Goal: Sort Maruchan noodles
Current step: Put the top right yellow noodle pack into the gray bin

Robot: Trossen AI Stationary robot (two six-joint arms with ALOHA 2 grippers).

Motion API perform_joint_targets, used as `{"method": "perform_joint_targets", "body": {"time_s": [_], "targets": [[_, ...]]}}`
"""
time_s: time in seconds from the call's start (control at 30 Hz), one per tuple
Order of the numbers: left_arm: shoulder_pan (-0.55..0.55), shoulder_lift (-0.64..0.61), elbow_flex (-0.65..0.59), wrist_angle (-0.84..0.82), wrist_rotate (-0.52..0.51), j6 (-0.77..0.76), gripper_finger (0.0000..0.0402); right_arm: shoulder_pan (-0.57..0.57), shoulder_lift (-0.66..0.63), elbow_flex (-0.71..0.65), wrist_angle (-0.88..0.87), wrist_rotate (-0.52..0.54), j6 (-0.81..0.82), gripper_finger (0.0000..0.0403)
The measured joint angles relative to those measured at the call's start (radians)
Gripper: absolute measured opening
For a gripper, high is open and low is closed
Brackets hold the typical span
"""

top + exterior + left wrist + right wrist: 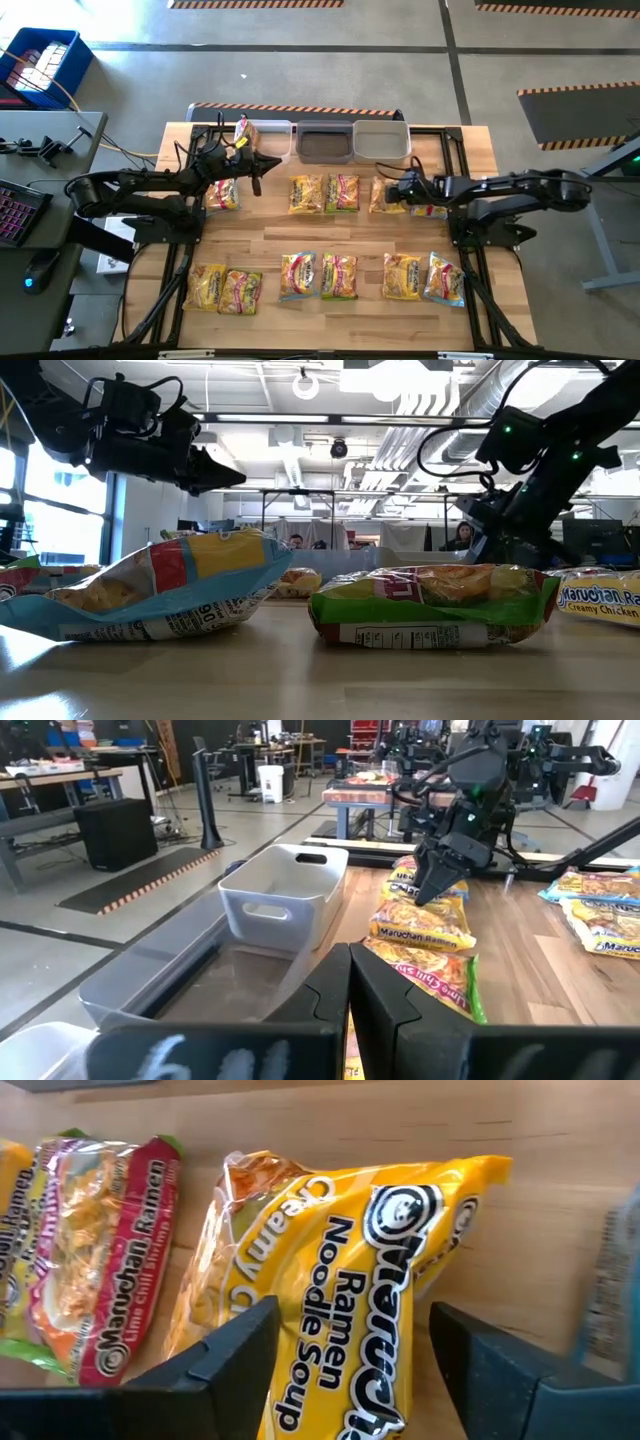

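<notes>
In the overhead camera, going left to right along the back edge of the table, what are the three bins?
Clear bin with a packet standing at its left end → dark-looking bin → pale grey bin.

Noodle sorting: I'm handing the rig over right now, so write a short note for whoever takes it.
Left gripper: shut, empty, raised near the bins.
Right gripper: open, fingers either side of a yellow packet in the far row, not yet gripped.
Packets: four more in the far row, six in the near row, all on the table.
Done: one packet seems to sit in the left bin.
Left: grip the yellow one, then sort the rest.
</notes>
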Motion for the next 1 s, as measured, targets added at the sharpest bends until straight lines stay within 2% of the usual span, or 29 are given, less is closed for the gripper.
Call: {"method": "perform_joint_targets", "body": {"time_s": [0.27, 0.73, 0.87, 1.0], "targets": [[0.0, 0.0, 0.0, -0.011, 0.0, 0.0, 0.0, 0.0, 0.036, -0.002, 0.092, -0.024, -0.029, 0.0186], [0.0, 0.0, 0.0, -0.014, 0.044, 0.0, 0.0, 0.001, 0.031, -0.005, 0.145, -0.035, -0.146, 0.0025], [0.0, 0.0, 0.0, -0.014, 0.044, 0.0, 0.0, 0.001, -0.003, -0.006, 0.142, -0.051, -0.147, 0.0006], [0.0, 0.0, 0.0, -0.014, 0.044, 0.0, 0.0, 0.001, -0.064, 0.003, 0.11, -0.079, -0.147, 0.0002]]}}
